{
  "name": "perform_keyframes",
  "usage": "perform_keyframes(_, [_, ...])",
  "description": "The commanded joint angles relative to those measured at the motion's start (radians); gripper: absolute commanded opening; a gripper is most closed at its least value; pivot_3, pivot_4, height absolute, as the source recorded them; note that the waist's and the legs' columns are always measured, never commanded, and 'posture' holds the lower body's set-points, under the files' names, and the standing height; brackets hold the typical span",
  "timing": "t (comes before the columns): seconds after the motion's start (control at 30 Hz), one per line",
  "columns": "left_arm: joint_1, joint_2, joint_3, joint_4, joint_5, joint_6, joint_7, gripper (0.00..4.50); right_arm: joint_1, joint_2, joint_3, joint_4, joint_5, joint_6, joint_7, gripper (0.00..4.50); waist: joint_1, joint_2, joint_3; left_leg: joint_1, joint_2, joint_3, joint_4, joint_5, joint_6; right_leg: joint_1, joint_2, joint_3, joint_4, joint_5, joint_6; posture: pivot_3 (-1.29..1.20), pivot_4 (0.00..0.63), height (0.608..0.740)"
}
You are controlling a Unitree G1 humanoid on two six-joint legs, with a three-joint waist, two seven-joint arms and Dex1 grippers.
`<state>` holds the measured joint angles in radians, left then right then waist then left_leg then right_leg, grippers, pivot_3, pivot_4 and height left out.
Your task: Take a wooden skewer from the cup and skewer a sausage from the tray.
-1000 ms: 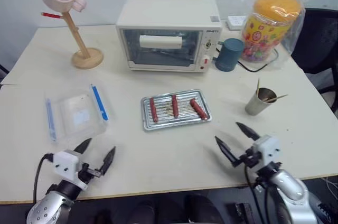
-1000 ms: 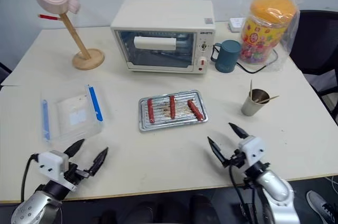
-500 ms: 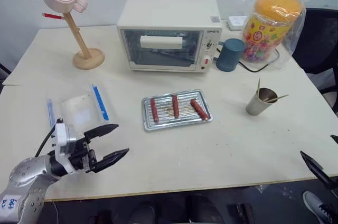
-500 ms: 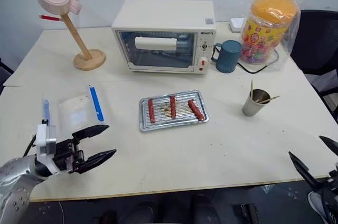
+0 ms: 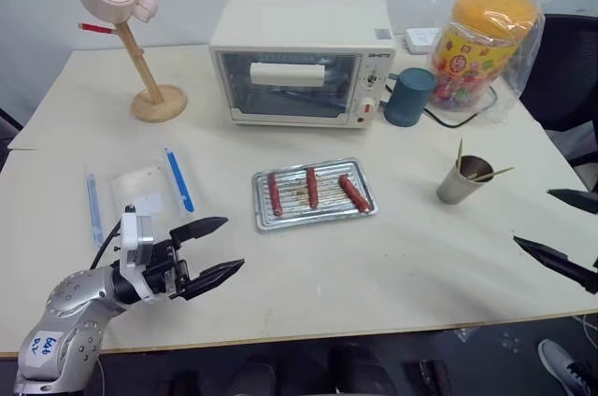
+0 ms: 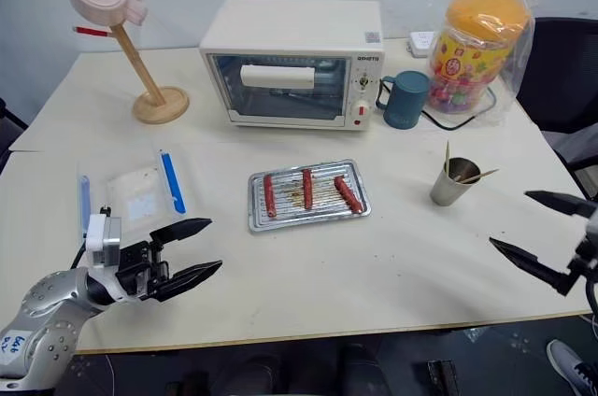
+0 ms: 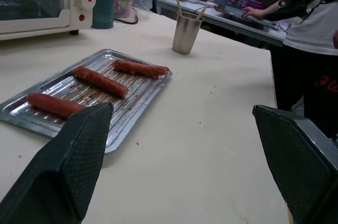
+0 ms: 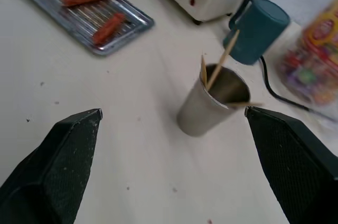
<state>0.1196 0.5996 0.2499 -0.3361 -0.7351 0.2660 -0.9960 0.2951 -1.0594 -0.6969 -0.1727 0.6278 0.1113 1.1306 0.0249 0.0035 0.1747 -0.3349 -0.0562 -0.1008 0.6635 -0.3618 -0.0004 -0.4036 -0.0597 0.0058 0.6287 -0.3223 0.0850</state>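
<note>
the left end effector (image 5: 220, 247) hovers low over the near left part of the counter (image 5: 402, 265), its two black fingers spread wide with nothing between them, tips aimed toward the tray (image 5: 264, 221). just behind it lies a clear plastic box (image 5: 135, 192) with blue clips. the tray sits ahead and to its right, three sausages side by side on it; the sausage (image 5: 351, 192) farthest from this end effector lies tilted. beyond the tray stand a white toaster oven (image 5: 301, 61) and a teal mug (image 5: 407, 97). the right end effector (image 6: 542, 233) hangs at the counter's right edge, fingers also wide apart and empty. just ahead of it and slightly to its left stands the cup (image 8: 212, 100), upright, with wooden skewers (image 8: 222, 60) leaning in it.
</note>
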Motion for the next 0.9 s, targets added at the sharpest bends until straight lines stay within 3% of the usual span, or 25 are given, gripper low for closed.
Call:
perform_keyframes(0.03, [-0.007, -0.009, 0.001, -0.006, 0.016, -0.018, 0.007, 4.46, -0.098, -0.047, 0.061, 0.072, -0.004, 0.052, 0.04, 4.5, 0.004, 0.0, 0.0, 0.0, 0.0, -0.001, 0.0, 0.0, 0.0, 0.0, 0.0, -0.001, 0.0, 0.0, 0.0, 0.0, 0.15, 0.74])
perform_keyframes(0.2, [0.033, -0.028, 0.007, -0.019, 0.026, -0.04, -0.001, 4.46, -0.491, -0.104, 0.354, 0.324, -0.112, 0.049, 0.159, 4.5, -0.014, 0.0, 0.001, 0.0, -0.001, 0.002, 0.002, 0.001, 0.002, 0.0, -0.001, 0.001, -0.001, 0.001, 0.002, 0.0, 0.15, 0.74])
perform_keyframes(0.43, [0.076, -0.045, 0.019, -0.044, 0.026, -0.048, 0.01, 4.46, -0.817, -0.084, 0.536, 0.644, -0.263, -0.016, 0.286, 4.5, -0.007, 0.002, 0.002, -0.006, 0.0, 0.001, 0.0, 0.001, 0.001, -0.007, -0.001, 0.0, 0.0, 0.001, 0.001, 0.0, 0.15, 0.74])
perform_keyframes(0.6, [0.097, -0.062, 0.023, -0.057, 0.036, -0.069, 0.024, 4.46, -0.925, -0.033, 0.584, 0.716, -0.295, -0.048, 0.329, 4.5, -0.002, 0.002, 0.002, -0.008, -0.001, 0.002, 0.001, 0.001, 0.001, -0.008, -0.001, 0.0, 0.0, 0.001, 0.001, 0.0, 0.15, 0.74])
perform_keyframes(0.9, [0.106, -0.076, 0.013, -0.061, 0.047, -0.09, 0.041, 4.46, -0.979, -0.002, 0.619, 0.716, -0.333, -0.023, 0.341, 4.5, -0.002, 0.002, 0.002, -0.007, -0.001, 0.002, 0.003, 0.001, 0.0, -0.008, -0.001, 0.0, 0.001, 0.001, 0.001, 0.0, 0.15, 0.74])
